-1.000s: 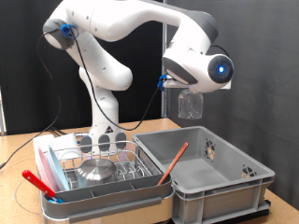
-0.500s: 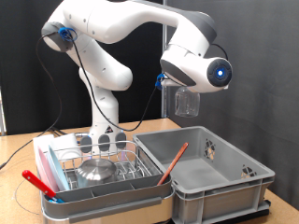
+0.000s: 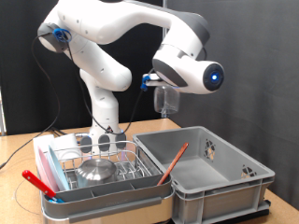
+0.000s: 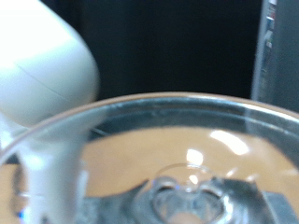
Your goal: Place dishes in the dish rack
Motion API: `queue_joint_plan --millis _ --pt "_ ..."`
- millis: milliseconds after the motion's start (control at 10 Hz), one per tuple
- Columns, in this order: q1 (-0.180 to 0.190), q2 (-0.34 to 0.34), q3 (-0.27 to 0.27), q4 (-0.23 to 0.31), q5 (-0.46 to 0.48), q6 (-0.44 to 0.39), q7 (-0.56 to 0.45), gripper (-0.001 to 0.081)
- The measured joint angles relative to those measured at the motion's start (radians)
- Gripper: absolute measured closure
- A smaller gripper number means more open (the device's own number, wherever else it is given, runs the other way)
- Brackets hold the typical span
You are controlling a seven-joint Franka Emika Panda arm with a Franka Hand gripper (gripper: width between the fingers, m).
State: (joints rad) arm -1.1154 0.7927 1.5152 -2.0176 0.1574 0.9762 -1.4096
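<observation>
My gripper [image 3: 165, 91] is high above the table, shut on a clear glass [image 3: 166, 101] that hangs below the hand. It is over the gap between the rack and the bin. The glass's rim [image 4: 159, 107] fills the wrist view. The silver wire dish rack [image 3: 140, 177] in its grey tray stands at the exterior view's lower left. A shiny steel bowl [image 3: 95, 171] lies upside down in it. White dishes [image 3: 103, 142] stand at its back. The light-blue plate stands at the rack's left side.
A large grey plastic bin [image 3: 220, 177] stands to the exterior view's right of the rack, with a thin orange-brown stick [image 3: 173, 161] leaning out of the rack's front tray beside it. A red utensil [image 3: 37, 183] lies along the rack's left front edge. The robot's base [image 3: 105, 117] rises behind the rack.
The hand with the clear glass has moved towards the exterior view's left and slightly up, from above the bin towards the rack. Nothing on the table has moved.
</observation>
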Motion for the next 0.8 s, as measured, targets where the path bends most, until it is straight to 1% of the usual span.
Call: queue_joint_plan --millis 100,200,400,500,700,800 --pt "-0.035 0.000 0.015 -0.006 -0.014 -0.040 -0.007 0.0699" --pt "-0.088 0.000 0.045 -0.023 -0.036 -0.054 -0.009 0.0699" --pt "-0.224 -0.003 0.112 -0.077 -0.040 -0.052 -0.002 0.0699" --pt "-0.311 -0.010 0.156 -0.127 -0.033 -0.016 0.004 0.0699" --pt "-0.287 -0.009 0.142 -0.121 -0.039 -0.034 0.001 0.0699" --pt "-0.286 -0.009 0.141 -0.122 -0.046 -0.041 0.000 0.0699"
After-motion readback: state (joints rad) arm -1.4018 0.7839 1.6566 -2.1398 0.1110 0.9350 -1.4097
